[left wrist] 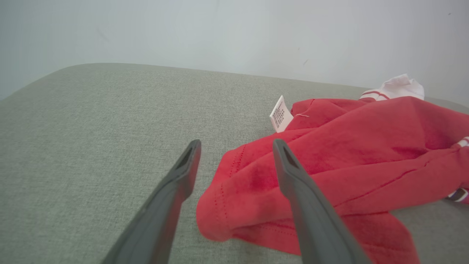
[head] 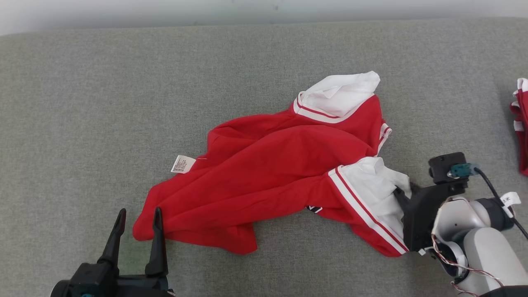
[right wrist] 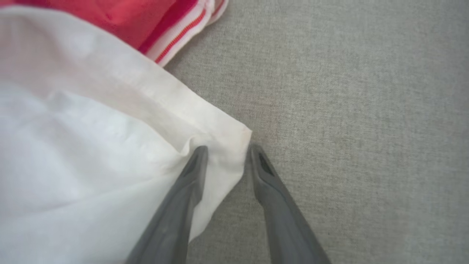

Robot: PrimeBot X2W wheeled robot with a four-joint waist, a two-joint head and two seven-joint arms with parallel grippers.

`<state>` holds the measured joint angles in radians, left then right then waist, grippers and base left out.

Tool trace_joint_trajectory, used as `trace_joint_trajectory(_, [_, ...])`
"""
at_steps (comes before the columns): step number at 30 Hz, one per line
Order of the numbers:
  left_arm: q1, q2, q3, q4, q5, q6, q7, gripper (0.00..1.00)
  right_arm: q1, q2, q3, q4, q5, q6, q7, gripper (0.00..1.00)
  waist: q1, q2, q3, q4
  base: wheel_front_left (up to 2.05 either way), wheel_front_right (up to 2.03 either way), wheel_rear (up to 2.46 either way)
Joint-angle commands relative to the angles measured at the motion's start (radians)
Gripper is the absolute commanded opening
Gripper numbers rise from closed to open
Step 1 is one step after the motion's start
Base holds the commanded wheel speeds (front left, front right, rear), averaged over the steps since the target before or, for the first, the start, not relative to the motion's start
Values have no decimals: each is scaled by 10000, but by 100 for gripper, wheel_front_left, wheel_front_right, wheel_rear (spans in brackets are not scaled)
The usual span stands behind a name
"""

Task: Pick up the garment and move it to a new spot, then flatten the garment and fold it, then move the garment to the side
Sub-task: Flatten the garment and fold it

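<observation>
A red garment with white sleeves and striped trim lies crumpled in the middle of the grey cushioned surface. Its white care label sticks out at the left. My left gripper stands open at the garment's near left corner; in the left wrist view the gripper has its right finger over the red hem and its left finger over bare cushion. My right gripper is at the near white sleeve. In the right wrist view its fingers stand a little apart around the sleeve's corner, the gripper not clamped on it.
Another red and white piece of clothing lies at the far right edge. A pale wall runs behind the cushion's back edge. Bare grey cushion spreads to the left and behind the garment.
</observation>
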<state>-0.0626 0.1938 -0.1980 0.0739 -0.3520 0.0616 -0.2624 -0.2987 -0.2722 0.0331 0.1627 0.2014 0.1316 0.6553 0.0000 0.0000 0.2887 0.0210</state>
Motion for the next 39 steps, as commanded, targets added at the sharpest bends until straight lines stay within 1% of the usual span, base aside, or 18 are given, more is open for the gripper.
trace_joint_trajectory(1, [-63, -38, 38, 44, 76, -22, -33, 100, 66, 91, 133, 187, 102, -22, 96, 0, 0, 0, 4, 7, 0, 0, 0])
trace_joint_trajectory(3, [-91, -81, 72, 94, 98, -75, -33, 100, -3, -75, 120, 153, 90, -24, -89, 0, 0, 0, -10, 8, 0, 0, 0])
trace_joint_trajectory(5, [-88, -110, 124, 141, 109, -81, -33, 100, -215, -264, -88, -30, -137, -24, -612, 0, 0, 0, -51, -10, 0, 0, 0])
trace_joint_trajectory(11, [-17, -225, 246, 298, 175, -237, -33, 100, -1111, -553, -294, -357, -1372, -24, -3179, 0, 0, 0, -333, -88, 0, 0, 0])
trace_joint_trajectory(15, [64, -307, 270, 398, 236, -348, -33, 100, -1747, -994, 195, -642, -2244, -24, -5210, 0, 0, 0, -541, -98, 0, 0, 0])
trace_joint_trajectory(18, [148, -374, 309, 435, 293, -403, -33, 100, -1583, -1493, 702, -876, -2678, -24, -6306, 0, 0, 0, -662, -94, 0, 0, 0])
trace_joint_trajectory(20, [214, -415, 337, 449, 333, -428, -33, 100, -1058, -1902, 1164, -1000, -2516, -24, -6610, 0, 0, 0, -733, -87, 0, 0, 0])
trace_joint_trajectory(22, [265, -445, 385, 453, 322, -448, -33, 100, -343, -2447, 1589, -1200, -2148, -24, -6599, 0, 0, 0, -783, -92, 0, 0, 0])
trace_joint_trajectory(25, [377, -499, 473, 435, 352, -496, -33, 100, 1051, -3132, 2280, -1707, -1159, -24, -6456, 0, 0, 0, -788, -141, 0, 0, 0])
trace_joint_trajectory(26, [400, -507, 506, 431, 365, -510, -33, 100, 1484, -3294, 2279, -1884, -883, -25, -6374, 0, 0, 0, -780, -175, 0, 0, 0])
trace_joint_trajectory(28, [412, -514, 587, 417, 345, -516, -33, 100, 2436, -3271, 2175, -2281, -310, -25, -6147, 0, 0, 0, -779, -265, 0, 0, 0])
trace_joint_trajectory(29, [446, -508, 660, 398, 377, -517, -33, 100, 3346, -3077, 1898, -2655, 122, -25, -5843, 4, 0, 0, -786, -374, 0, 0, 0])
trace_joint_trajectory(30, [460, -501, 700, 378, 386, -521, -33, 100, 3769, -2995, 1735, -2834, 278, -25, -5645, 28, 0, 0, -778, -443, 0, 0, 0])
trace_joint_trajectory(31, [475, -490, 752, 360, 400, -524, -33, 100, 4122, -2889, 1627, -2962, 440, -25, -5395, 46, 0, 0, -766, -524, 0, 0, 0])
trace_joint_trajectory(32, [484, -474, 776, 359, 423, -541, -33, 100, 4419, -2778, 1483, -3124, 582, -25, -5184, 100, 0, 0, -749, -594, 0, 0, 0])
trace_joint_trajectory(34, [487, -465, 812, 350, 418, -546, -33, 100, 4651, -2662, 1319, -3183, 730, -25, -4942, 100, 0, 0, -727, -684, 0, 0, 0])
trace_joint_trajectory(37, [376, -485, 843, 377, 464, -586, -33, 100, 5231, -2378, 729, -3164, 853, -26, -4200, 100, 0, 0, -687, -819, 0, 0, 0])
trace_joint_trajectory(39, [298, -514, 850, 405, 494, -606, -33, 100, 5355, -1987, 88, -3200, 710, -24, -3898, 100, 0, 0, -677, -864, 0, 0, 0])
